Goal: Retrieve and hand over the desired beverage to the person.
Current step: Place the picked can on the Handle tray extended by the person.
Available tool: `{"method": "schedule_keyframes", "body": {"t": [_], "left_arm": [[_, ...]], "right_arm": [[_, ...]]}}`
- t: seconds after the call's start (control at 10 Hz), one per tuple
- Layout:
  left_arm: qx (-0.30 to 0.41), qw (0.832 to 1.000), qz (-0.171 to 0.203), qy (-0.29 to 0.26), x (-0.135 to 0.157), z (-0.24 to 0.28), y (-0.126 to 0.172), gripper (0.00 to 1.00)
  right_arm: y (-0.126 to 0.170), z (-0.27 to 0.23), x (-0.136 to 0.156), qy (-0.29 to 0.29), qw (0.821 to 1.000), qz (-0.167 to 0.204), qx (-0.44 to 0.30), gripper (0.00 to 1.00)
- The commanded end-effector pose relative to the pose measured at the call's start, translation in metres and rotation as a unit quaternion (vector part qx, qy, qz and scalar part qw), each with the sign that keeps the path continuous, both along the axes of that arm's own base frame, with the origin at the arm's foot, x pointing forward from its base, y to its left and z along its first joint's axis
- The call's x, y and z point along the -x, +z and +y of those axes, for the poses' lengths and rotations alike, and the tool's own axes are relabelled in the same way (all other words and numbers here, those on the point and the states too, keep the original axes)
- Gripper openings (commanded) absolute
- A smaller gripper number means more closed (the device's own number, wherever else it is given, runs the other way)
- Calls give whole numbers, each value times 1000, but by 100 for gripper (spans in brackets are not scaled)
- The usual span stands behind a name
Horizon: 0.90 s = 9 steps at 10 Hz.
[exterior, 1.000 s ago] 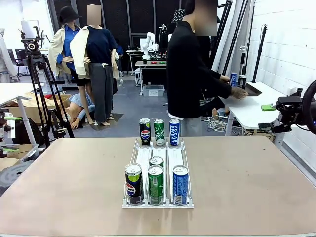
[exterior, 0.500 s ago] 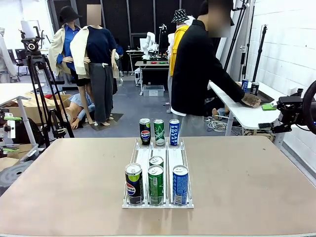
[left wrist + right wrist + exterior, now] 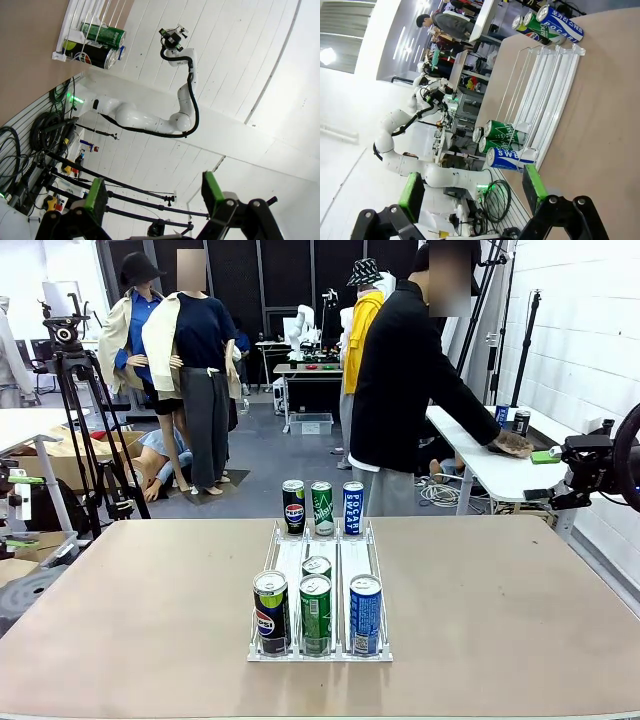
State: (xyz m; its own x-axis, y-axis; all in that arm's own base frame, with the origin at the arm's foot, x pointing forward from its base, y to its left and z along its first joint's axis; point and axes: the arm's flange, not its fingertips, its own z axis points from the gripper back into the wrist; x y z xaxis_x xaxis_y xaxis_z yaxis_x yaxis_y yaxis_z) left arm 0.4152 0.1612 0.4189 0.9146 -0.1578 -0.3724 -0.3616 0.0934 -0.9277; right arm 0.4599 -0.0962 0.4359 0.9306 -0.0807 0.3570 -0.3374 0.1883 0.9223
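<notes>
A clear wire rack stands mid-table holding beverage cans. Its near end carries a Pepsi can, a green can and a blue Pocari can; a second green can sits behind. Three more cans stand at the far end. The person in a black jacket stands beyond the table, turned sideways, one hand on a side table. My left gripper is open and holds nothing, far from the cans. My right gripper is open too, the rack well ahead of it.
The brown table has free room left and right of the rack. A white side table with two cans stands at the back right. A tripod stands at the back left. Black gear juts in at the right edge.
The person has stepped right and slid a hand along the side table, pushing the two cans farther along it. Both grippers stay open and still.
</notes>
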Motion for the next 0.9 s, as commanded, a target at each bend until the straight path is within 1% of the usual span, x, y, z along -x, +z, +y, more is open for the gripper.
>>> {"method": "schedule_keyframes", "body": {"t": [0.0,0.8], "left_arm": [[7,1000,-6,5,-2,-1,3,100],[7,1000,-6,5,-2,-1,3,100]], "right_arm": [[0,1,0,-3,1000,-1,3,100],[0,1,0,-3,1000,-1,3,100]]}}
